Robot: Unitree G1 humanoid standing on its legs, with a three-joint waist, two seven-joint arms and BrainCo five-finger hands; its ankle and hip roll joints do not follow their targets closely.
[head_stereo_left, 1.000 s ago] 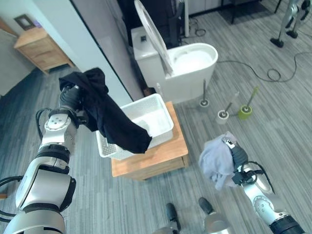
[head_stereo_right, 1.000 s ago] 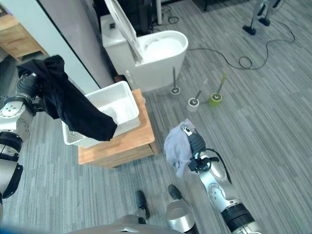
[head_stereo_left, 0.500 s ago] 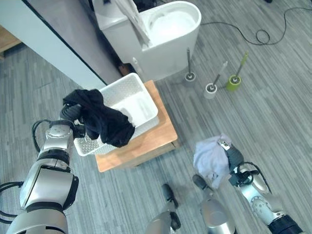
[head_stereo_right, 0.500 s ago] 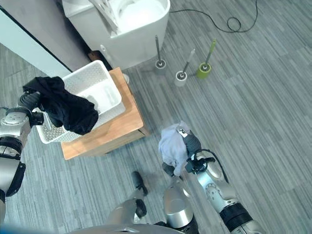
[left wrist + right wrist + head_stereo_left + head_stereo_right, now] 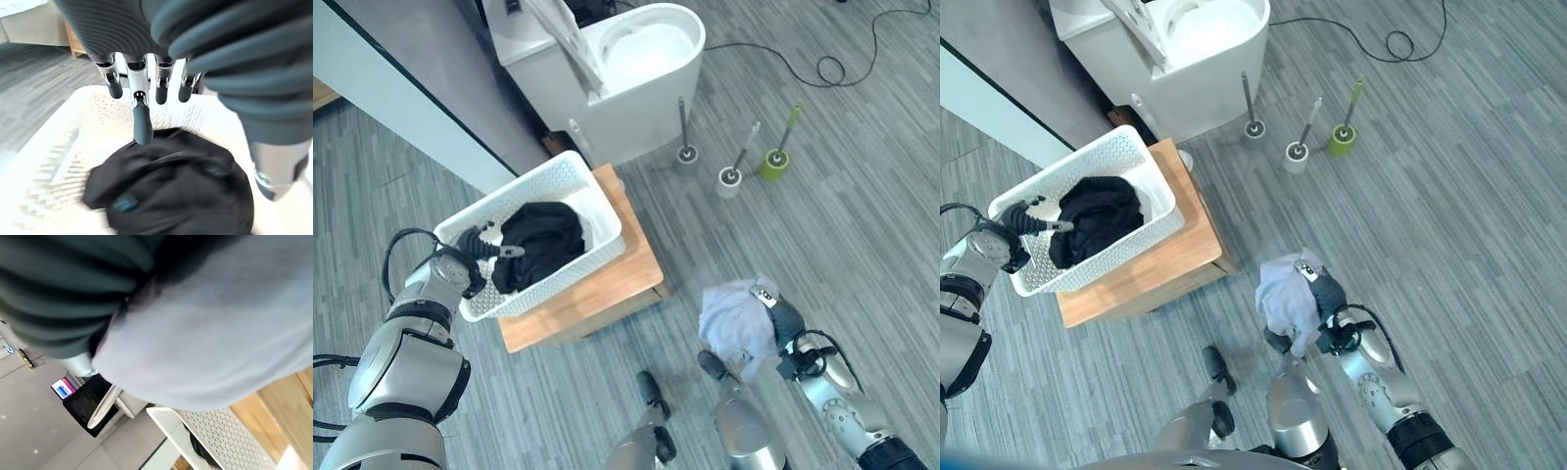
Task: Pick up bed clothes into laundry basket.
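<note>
Right hand: my right hand (image 5: 784, 318) is nearest to me, low over the grey plank floor (image 5: 862, 225), fingers curled into a crumpled pale blue-grey cloth (image 5: 736, 320) that bunches and droops beside the palm.
Pale cloth: one piece, soft and wrinkled, held clear of the floor, well apart from the basket.
Left hand: my left hand (image 5: 478, 241) reaches over the near end of the white perforated plastic laundry basket (image 5: 570, 174), fingers (image 5: 142, 122) straight and spread, holding nothing, hanging just above the dark garment.
Dark garment: one black cloth (image 5: 541, 242), heaped in loose folds, lies inside the basket, covering much of its bottom.
Basket: one, resting on a low wooden block table (image 5: 626, 274), overhanging its edge on my left side.
Beyond: one white toilet (image 5: 636, 69) with its lid raised.
Brushes: three upright brushes in small floor holders stand beside the toilet, two with pale bases (image 5: 730, 175) and one green (image 5: 773, 162).
</note>
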